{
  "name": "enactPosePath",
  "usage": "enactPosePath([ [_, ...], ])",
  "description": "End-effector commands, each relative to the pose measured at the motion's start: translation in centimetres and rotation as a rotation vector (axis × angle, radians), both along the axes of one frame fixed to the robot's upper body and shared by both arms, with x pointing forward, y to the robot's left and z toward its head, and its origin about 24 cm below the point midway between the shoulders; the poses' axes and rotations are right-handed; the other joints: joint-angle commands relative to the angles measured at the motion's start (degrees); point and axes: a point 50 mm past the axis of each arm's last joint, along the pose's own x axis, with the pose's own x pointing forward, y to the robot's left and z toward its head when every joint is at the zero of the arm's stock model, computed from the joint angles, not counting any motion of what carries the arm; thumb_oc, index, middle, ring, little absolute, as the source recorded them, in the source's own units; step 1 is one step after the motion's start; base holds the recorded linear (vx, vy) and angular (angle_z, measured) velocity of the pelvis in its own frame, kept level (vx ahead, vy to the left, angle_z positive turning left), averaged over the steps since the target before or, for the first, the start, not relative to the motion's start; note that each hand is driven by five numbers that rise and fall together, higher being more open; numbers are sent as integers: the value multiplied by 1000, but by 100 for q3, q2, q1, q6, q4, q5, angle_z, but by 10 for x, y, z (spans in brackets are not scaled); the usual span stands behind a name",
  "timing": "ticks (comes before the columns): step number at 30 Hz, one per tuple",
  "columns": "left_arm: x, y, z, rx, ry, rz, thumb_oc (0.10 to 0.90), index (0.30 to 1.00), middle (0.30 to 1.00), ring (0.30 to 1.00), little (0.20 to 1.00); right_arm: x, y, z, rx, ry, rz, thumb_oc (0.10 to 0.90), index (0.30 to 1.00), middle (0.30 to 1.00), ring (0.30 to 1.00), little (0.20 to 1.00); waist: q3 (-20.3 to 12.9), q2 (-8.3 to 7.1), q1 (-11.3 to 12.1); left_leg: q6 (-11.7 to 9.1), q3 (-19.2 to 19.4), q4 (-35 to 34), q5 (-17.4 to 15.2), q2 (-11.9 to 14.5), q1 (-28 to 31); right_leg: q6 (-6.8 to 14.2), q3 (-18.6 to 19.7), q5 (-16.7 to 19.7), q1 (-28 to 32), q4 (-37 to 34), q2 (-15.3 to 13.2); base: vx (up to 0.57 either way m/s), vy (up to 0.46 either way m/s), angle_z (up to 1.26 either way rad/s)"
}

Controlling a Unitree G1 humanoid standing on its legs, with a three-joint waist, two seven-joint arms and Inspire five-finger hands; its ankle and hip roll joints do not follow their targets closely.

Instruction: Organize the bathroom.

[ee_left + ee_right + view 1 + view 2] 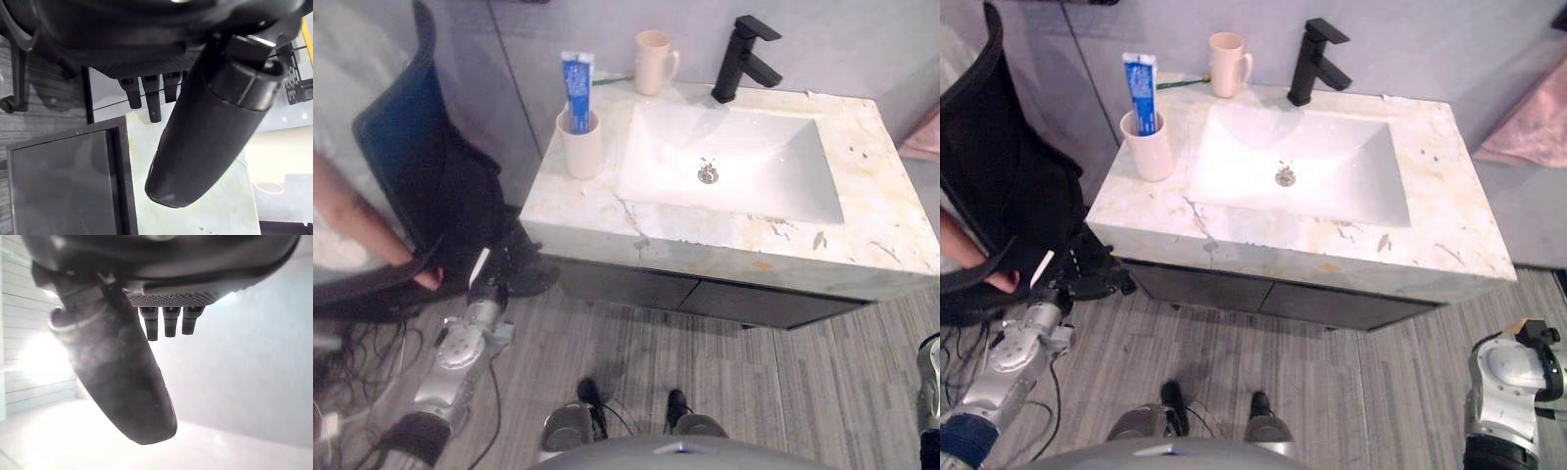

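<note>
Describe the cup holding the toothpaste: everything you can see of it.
The cup is a plain pale pinkish-white tumbler, matte like ceramic or plastic, with no handle in sight. It stands upright on the marble counter, at the left side beside the basin. A blue toothpaste tube stands in it, cap end down, rising well above the rim. A mug stands apart behind it, near the wall. Neither hand touches it.
</note>
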Motion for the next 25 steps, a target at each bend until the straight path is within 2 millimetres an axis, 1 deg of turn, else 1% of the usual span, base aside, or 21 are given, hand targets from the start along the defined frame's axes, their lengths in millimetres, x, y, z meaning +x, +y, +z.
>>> enactPosePath([
  [1, 8, -71, -20, -21, 42, -372, 800, 900, 900, 900, 900, 2, -21, 25, -93, -27, -33, 800, 900, 900, 900, 900, -186, -69, -655, 72, -189, 490, -723, 39, 376, 235, -494, -241, -166, 496, 740, -102, 145, -33],
  [2, 8, -70, -24, -37, 61, -356, 800, 900, 900, 900, 900, 0, -21, 16, -65, -12, -36, 800, 900, 900, 900, 900, -211, -27, -710, 74, -185, 296, -756, 67, 520, 254, -522, -236, -234, 533, 738, -69, 150, -9],
  [3, 6, -68, -34, -83, 102, -322, 800, 900, 900, 900, 900, -5, -22, 1, -17, 21, -44, 800, 900, 900, 900, 900, -244, 67, -803, 59, -177, -186, -722, 70, 776, 285, -542, -260, -327, 612, 756, -94, 281, -15],
  [4, 4, -67, -50, -120, 161, -285, 800, 900, 900, 900, 900, -16, -22, -35, 106, 102, -47, 800, 900, 900, 900, 900, -247, 239, -961, 46, -58, -1025, -569, 68, 1107, 377, -581, -257, -525, 710, 761, -128, 323, -14],
  [5, 4, -71, -56, -91, 192, -302, 800, 900, 900, 900, 900, -19, -19, -60, 228, 118, -16, 800, 900, 900, 900, 900, -223, 306, -1020, 47, -37, -1447, -435, 67, 1224, 442, -600, -220, -659, 772, 727, -149, 280, -3],
  [7, 0, -77, -66, -34, 247, -326, 800, 900, 900, 900, 900, -15, -5, -89, 319, 227, 22, 800, 900, 900, 900, 900, -183, 344, -1031, 51, -151, -1768, -294, 31, 1262, 532, -559, -118, -818, 824, 675, -139, 130, 31],
  [9, -3, -81, -75, 59, 314, -390, 800, 900, 900, 900, 900, -4, 19, -124, 504, 285, 108, 800, 900, 900, 900, 900, -135, 381, -983, 94, -269, -2085, -171, -64, 1285, 644, -510, 27, -920, 779, 614, -138, 104, 7],
  [10, -3, -81, -75, 59, 314, -390, 800, 900, 900, 900, 900, -4, 19, -124, 504, 285, 108, 800, 900, 900, 900, 900, -135, 381, -983, 94, -269, -2085, -171, -64, 1285, 644, -510, 27, -920, 779, 614, -114, 95, -6],
  [11, -7, -82, -80, 102, 356, -421, 800, 900, 900, 900, 900, 1, 34, -144, 582, 366, 168, 800, 900, 900, 900, 900, -124, 415, -916, 138, -344, -2129, -144, -113, 1253, 668, -508, 79, -949, 768, 585, -79, 66, -2],
  [12, -10, -81, -85, 90, 394, -407, 800, 900, 900, 900, 900, 6, 49, -157, 639, 388, 213, 800, 900, 900, 900, 900, -119, 439, -867, 156, -364, -2138, -130, -132, 1224, 698, -537, 124, -970, 761, 537, -84, 72, 2],
  [13, -10, -80, -87, 81, 407, -398, 800, 900, 900, 900, 900, 7, 53, -159, 652, 395, 227, 800, 900, 900, 900, 900, -120, 438, -860, 162, -367, -2138, -126, -137, 1216, 706, -540, 132, -977, 758, 527, -47, 42, 10],
  [14, -13, -76, -92, 62, 444, -378, 800, 900, 900, 900, 900, 10, 65, -169, 686, 430, 269, 800, 900, 900, 900, 900, -130, 448, -828, 181, -363, -2138, -112, -153, 1198, 728, -543, 156, -966, 729, 502, -53, 56, -3],
  [15, -19, -71, -99, 53, 482, -346, 800, 900, 900, 900, 900, 10, 81, -185, 757, 522, 347, 800, 900, 900, 900, 900, -145, 463, -768, 218, -393, -2138, -90, -187, 1175, 752, -517, 177, -936, 689, 481, -56, 61, -8],
  [16, -21, -69, -101, 50, 494, -337, 800, 900, 900, 900, 900, 9, 87, -192, 802, 537, 383, 800, 900, 900, 900, 900, -153, 467, -748, 231, -414, -2138, -83, -203, 1163, 756, -506, 185, -933, 685, 476, -37, 45, -11],
  [17, -21, -69, -101, 50, 494, -337, 800, 900, 900, 900, 900, 9, 87, -192, 802, 537, 383, 800, 900, 900, 900, 900, -153, 467, -748, 231, -414, -2138, -83, -203, 1163, 756, -506, 185, -933, 685, 476, -59, 60, -1],
  [18, -33, -67, -113, 55, 538, -312, 800, 900, 900, 900, 900, 4, 117, -218, 946, 674, 533, 800, 900, 900, 900, 900, -177, 469, -671, 279, -420, -2138, -74, -258, 1124, 773, -510, 205, -897, 632, 431, -50, 48, 0],
  [19, -33, -67, -113, 55, 538, -312, 800, 900, 900, 900, 900, 4, 117, -218, 946, 674, 533, 800, 900, 900, 900, 900, -177, 469, -671, 279, -420, -2138, -74, -258, 1124, 773, -510, 205, -897, 632, 431, -69, 61, -4],
  [22, -44, -66, -123, 96, 590, -315, 800, 900, 900, 900, 900, -19, 144, -251, 1186, 852, 673, 800, 900, 900, 900, 900, -216, 438, -562, 318, -432, -2138, -54, -307, 1081, 796, -525, 214, -825, 559, 375, -39, 23, -15],
  [23, -44, -66, -123, 96, 590, -315, 800, 900, 900, 900, 900, -19, 144, -251, 1186, 852, 673, 800, 900, 900, 900, 900, -216, 438, -562, 318, -432, -2138, -54, -307, 1081, 796, -525, 214, -825, 559, 375, -34, 12, -9],
  [24, -51, -65, -128, 113, 622, -321, 800, 900, 900, 900, 900, -35, 152, -263, 1275, 971, 704, 800, 900, 900, 900, 900, -237, 416, -483, 333, -453, -2138, -47, -333, 1075, 823, -549, 220, -784, 539, 336, -18, 10, -4],
  [25, -53, -64, -129, 121, 632, -319, 800, 900, 900, 900, 900, -38, 153, -265, 1295, 999, 710, 800, 900, 900, 900, 900, -242, 412, -469, 336, -455, -2138, -48, -337, 1076, 831, -557, 221, -778, 538, 323, -27, 15, -6],
])
